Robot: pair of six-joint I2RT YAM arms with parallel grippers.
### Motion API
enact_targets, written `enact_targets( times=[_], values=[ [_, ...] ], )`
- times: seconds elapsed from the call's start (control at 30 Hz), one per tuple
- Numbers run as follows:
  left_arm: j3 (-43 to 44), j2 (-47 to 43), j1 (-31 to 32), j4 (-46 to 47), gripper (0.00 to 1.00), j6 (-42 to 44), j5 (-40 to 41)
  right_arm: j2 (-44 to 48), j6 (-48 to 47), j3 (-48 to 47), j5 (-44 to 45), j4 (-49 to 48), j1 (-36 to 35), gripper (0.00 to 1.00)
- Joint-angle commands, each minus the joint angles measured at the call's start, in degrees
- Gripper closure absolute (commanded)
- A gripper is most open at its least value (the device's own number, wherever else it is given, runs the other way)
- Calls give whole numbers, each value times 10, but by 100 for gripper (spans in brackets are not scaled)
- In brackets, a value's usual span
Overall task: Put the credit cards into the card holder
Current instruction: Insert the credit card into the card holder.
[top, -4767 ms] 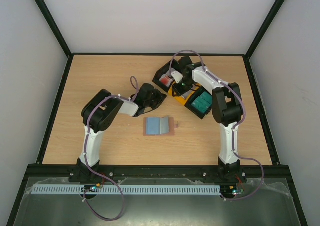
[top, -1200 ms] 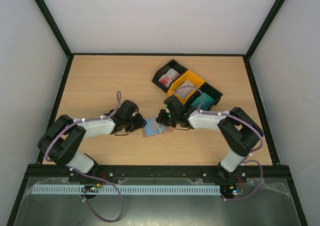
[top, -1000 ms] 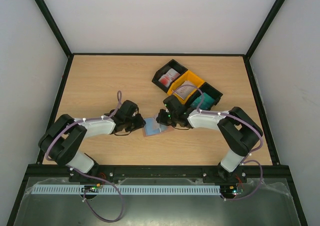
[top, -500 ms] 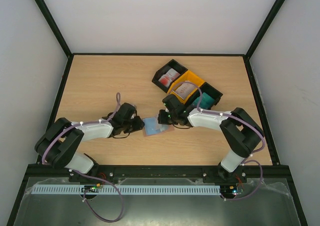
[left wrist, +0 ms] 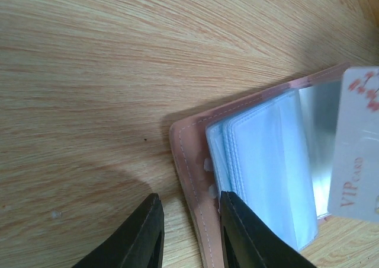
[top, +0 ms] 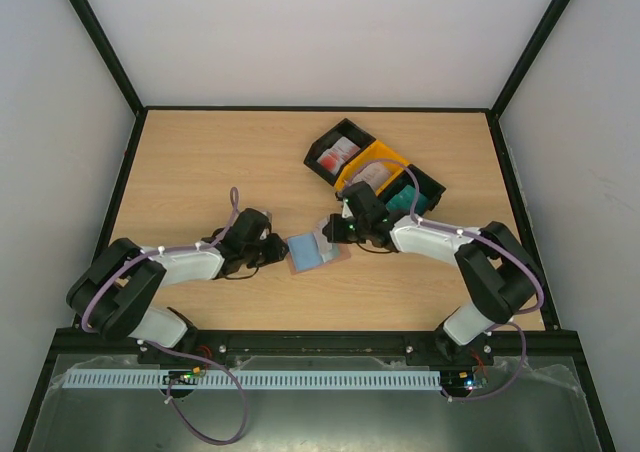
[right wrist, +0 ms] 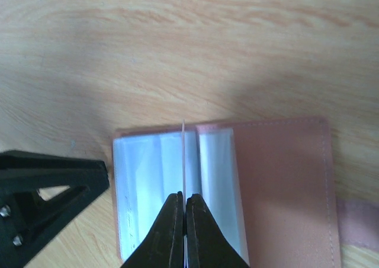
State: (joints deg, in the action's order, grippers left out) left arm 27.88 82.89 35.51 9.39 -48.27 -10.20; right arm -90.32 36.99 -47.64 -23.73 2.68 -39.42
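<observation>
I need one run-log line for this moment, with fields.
left gripper: open, at card holder edge | right gripper: shut on credit card, held over it | insertion: cannot tell

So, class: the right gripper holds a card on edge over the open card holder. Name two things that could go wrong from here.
The card, pinched edge-on in the right gripper, may slip between the clear sleeves rather than into one. The left gripper only straddles the edge of the card holder, so it might slide.

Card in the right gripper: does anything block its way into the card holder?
Nothing visible. The right gripper holds the card edge-on over the sleeves of the open card holder; the left gripper sits at its edge.
</observation>
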Motion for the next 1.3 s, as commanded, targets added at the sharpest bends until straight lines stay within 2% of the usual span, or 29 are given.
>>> enact_targets(
  times=[0.0, 0.13, 0.27, 0.6, 1.27],
  values=[
    [-16, 10, 3, -17, 71, -7, 5, -12, -24, 28, -40, -32, 1, 98],
    [-20, 17, 3, -10, 71, -11, 7, -35, -17, 46, -94, -82, 2, 98],
    [-23, 30, 3, -1, 71, -15, 9, -56, -1, 50, -111, -116, 2, 98],
    [-35, 34, 5, 10, 73, -22, 16, -82, 86, 87, -87, -209, -2, 98],
    [-55, 43, 15, 30, 74, -30, 25, -119, 146, 131, -53, -297, -49, 98]
  ],
)
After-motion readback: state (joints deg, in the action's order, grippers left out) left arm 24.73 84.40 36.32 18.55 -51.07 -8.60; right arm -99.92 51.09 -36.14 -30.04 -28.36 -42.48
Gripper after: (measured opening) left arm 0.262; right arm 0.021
